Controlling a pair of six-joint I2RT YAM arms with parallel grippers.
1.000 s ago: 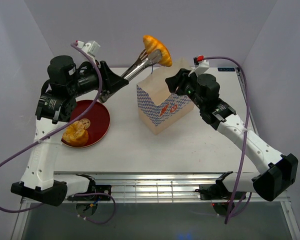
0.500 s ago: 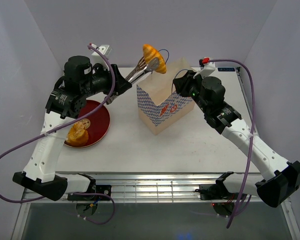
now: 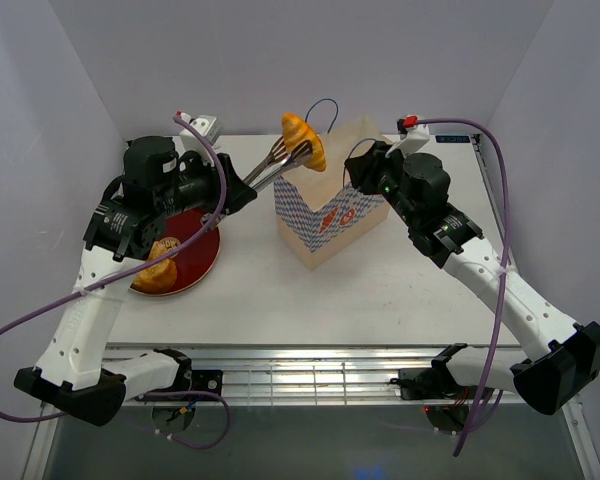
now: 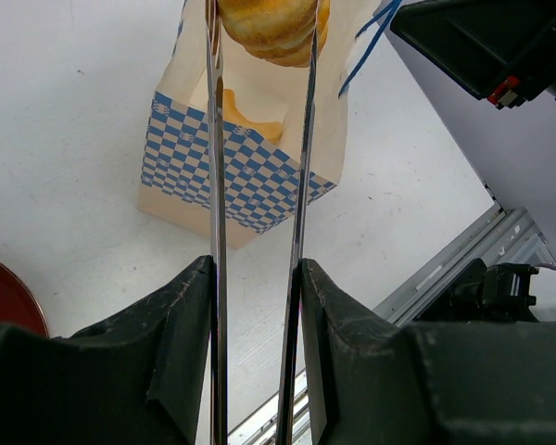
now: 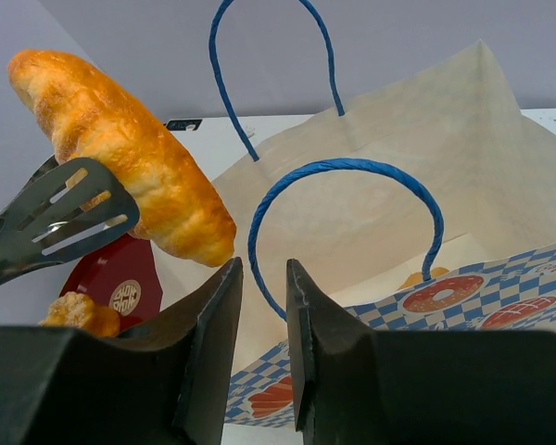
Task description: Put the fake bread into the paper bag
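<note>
The left claw (image 4: 255, 278) clamps tongs (image 3: 268, 162) holding a croissant (image 3: 303, 141) over the 11 o'clock rim of the paper bag (image 3: 325, 215), whose handle (image 5: 352, 165) the right claw (image 5: 264, 278) pinches.

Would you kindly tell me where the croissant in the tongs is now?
In the top view, the croissant is pinched in the tongs held by the left gripper, just above the bag's left rim, not yet inside.

Left arm (image 3: 85, 305) reared up, forearm angled toward centre. Left pincer (image 4: 257, 267) clamped on the tongs (image 4: 215, 185), both blades between its fingers. Right arm (image 3: 500, 290) stretched forward and inward. Right pincer (image 5: 264, 269) fingers nearly together, pinching the paper bag (image 5: 398, 213) by its blue handle.
</note>
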